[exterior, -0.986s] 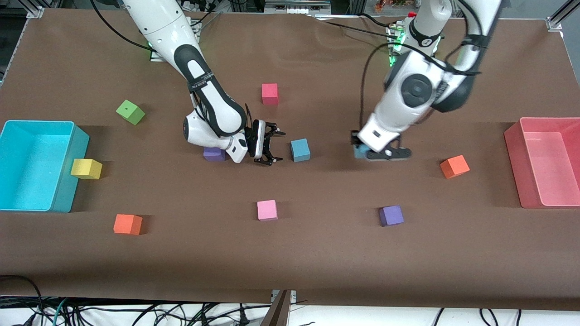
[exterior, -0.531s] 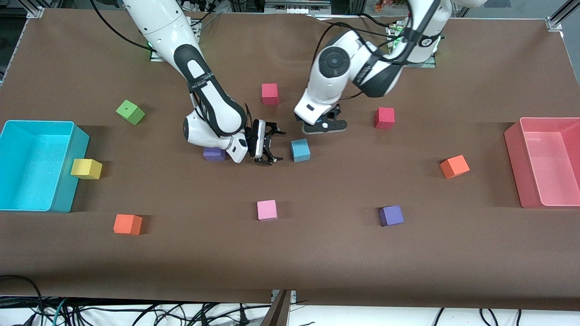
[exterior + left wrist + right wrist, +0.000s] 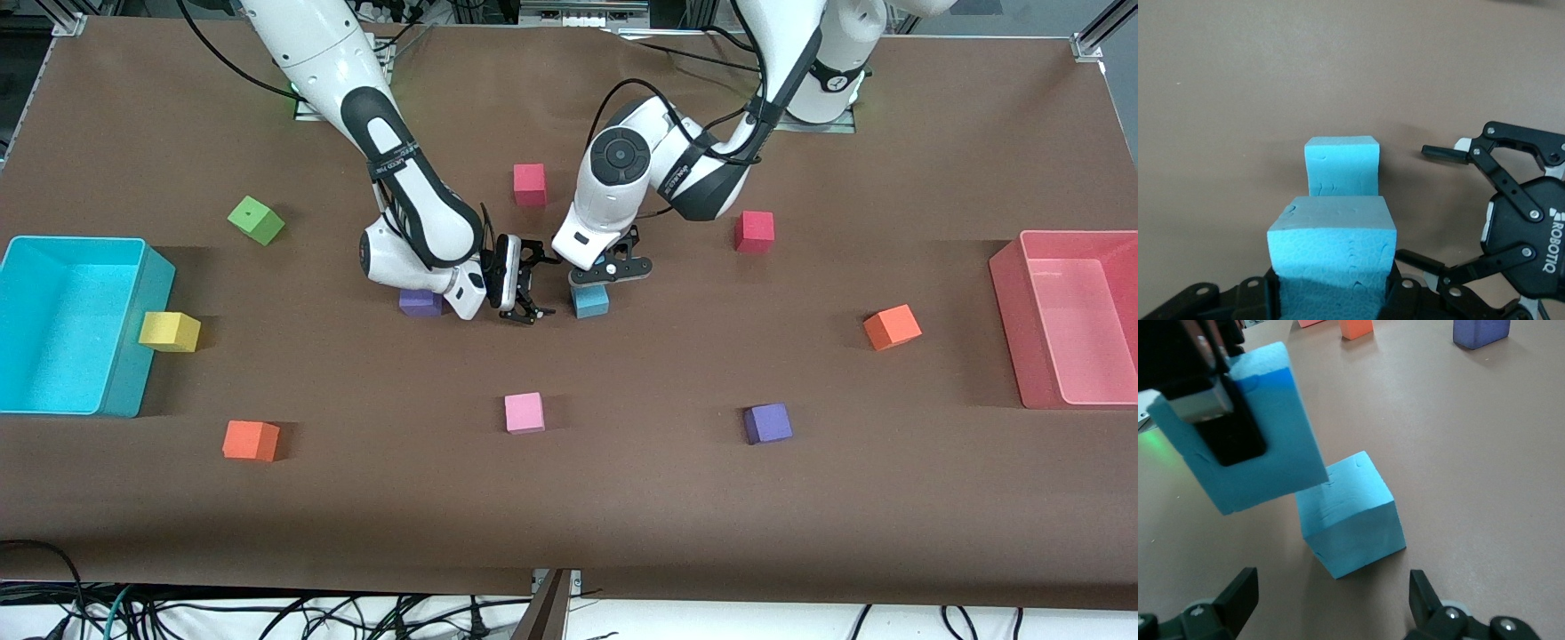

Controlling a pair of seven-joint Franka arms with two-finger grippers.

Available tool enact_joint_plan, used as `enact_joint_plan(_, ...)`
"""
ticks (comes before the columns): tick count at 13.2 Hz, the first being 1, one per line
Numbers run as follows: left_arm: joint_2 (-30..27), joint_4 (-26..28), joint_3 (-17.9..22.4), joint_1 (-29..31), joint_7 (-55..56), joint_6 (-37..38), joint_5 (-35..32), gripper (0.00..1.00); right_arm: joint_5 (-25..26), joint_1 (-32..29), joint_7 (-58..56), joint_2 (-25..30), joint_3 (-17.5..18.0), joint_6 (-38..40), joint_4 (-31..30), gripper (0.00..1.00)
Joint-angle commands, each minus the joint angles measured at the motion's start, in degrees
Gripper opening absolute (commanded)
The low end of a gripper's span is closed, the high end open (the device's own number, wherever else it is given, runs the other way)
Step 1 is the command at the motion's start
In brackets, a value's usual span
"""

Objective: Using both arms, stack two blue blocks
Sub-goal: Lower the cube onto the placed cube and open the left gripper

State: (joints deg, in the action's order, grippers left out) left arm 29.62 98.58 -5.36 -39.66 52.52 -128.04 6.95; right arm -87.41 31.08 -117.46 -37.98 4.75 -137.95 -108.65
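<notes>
- While the left end effector [image 3: 608,269] hangs in the air over the blue block on the desk [image 3: 589,301], it is clamped on the second blue block [image 3: 1331,241]; the left wrist view shows foam filling the gap between the fingers.
- The held block is only partly visible in the front view, tucked under the wrist. In the right wrist view it appears tilted [image 3: 1245,457], one corner overlapping the resting block [image 3: 1351,513], with an air gap below.
- The resting block sits flat on the brown desk [image 3: 622,498], roughly mid-desk, just beside the right end effector [image 3: 531,286].
- Right end effector: fingers spread wide, holding nothing, low beside the resting block toward the right arm's end of the desk. Its open fingers show in the left wrist view [image 3: 1451,207]. That arm waits.
- Progress judgement: pick-up of the first block is done and carrying is nearly done; the stack itself is not yet made.
- Left to do, as I judge: square the held block over the lower one, lower until the faces meet, open the fingers, lift clear.
- Risk: the tilt seen in the right wrist view could leave the upper block skewed or tip it off; foam is light and may cling to the pads on release.
- Other cubes (pink cube [image 3: 524,412], purple cube [image 3: 767,423], orange cube [image 3: 891,326]) lie well apart, not in the way.
</notes>
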Motion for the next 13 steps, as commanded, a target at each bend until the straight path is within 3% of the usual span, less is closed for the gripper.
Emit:
enact_joint_plan(1,2.2,-2.1,1.7,-1.4,1.1,-1.8,0.7,0.04,-1.4,-0.8,-1.5,0.9,0.7,0.6,-0.7,1.0)
enact_joint_plan(13,4.0,-2.2,3.1,-2.5,1.2,-3.4,0.5,0.08,-1.4,-0.8,-1.5,1.0,0.7,0.6,-0.7,1.0)
